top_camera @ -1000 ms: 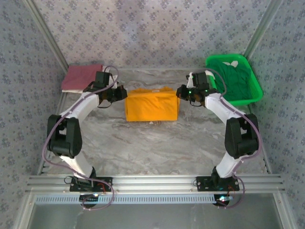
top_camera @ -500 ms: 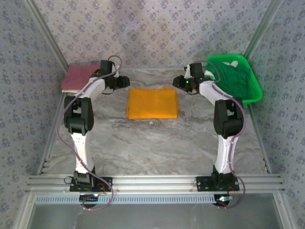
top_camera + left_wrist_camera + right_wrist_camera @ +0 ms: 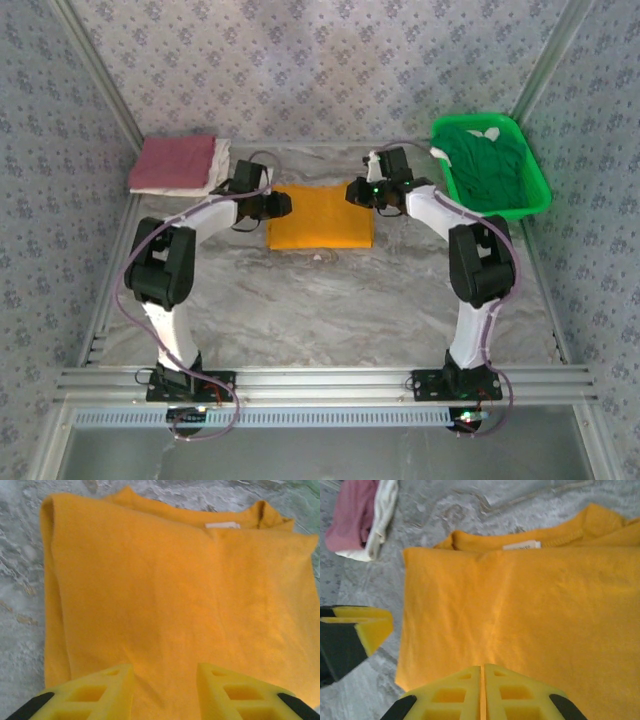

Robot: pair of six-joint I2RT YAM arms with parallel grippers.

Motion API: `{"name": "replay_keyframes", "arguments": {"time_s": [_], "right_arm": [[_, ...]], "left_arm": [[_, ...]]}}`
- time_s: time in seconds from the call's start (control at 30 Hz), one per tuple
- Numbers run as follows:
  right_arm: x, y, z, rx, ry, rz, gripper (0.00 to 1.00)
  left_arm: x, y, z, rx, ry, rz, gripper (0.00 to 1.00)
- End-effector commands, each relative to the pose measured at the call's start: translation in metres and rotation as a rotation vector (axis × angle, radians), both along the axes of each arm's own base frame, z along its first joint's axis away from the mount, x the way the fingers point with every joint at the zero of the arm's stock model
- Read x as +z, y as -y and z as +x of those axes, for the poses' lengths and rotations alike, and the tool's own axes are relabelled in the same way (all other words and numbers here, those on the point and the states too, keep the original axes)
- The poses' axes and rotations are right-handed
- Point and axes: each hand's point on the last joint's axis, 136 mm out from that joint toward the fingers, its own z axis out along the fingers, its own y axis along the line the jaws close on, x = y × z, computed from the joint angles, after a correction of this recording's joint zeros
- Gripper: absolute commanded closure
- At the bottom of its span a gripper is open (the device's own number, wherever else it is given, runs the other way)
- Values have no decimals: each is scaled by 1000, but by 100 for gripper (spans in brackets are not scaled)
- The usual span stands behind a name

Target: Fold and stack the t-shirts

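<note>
Between the two sets of jaws, on the marbled bench point(image 3: 320, 310), lies the orange-yellow t-shirt point(image 3: 320, 218), folded into a flat rectangle. The left jaws stand apart at the shirt's left edge, low over the cloth, and hold nothing. In the left wrist view the shirt point(image 3: 175, 590) spreads out ahead of the two yellow fingers point(image 3: 122, 695), with orange cloth showing in the gap between them. The collar and its white neck label point(image 3: 222, 525) sit at the edge farthest from them. The right jaws are pressed together above the shirt's right edge near its far corner, with only a thin slit between the fingers point(image 3: 520, 677). Whether any cloth is pinched in that slit I cannot tell. Ahead of the right jaws the shirt point(image 3: 530, 615) lies smooth, with the neck label point(image 3: 521, 545) toward the far side. One finger of the left jaws point(image 3: 370, 625) shows just past the opposite edge of the cloth. Beyond the left jaws, well apart from them at the far left corner of the bench, a folded dusty red t-shirt point(image 3: 172, 163) rests on a white t-shirt point(image 3: 218, 166). Behind the right jaws, to their outer side, a green t-shirt point(image 3: 490, 170) lies crumpled in the bright green basket point(image 3: 510, 211).
</note>
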Motion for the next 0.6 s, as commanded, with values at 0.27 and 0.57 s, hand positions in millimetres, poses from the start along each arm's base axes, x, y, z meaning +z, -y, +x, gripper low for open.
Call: {"name": "replay_keyframes", "arguments": {"time_s": [0.27,0.57], "right_arm": [[-85,10,-6,-51,-156,-30,88],[-44,4,-8,-35,-115,42,86]], "left_arm": [[-64,-13,-6,79,-78,-18,65],[-13,-31,-12,134,-13,-9,59]]}}
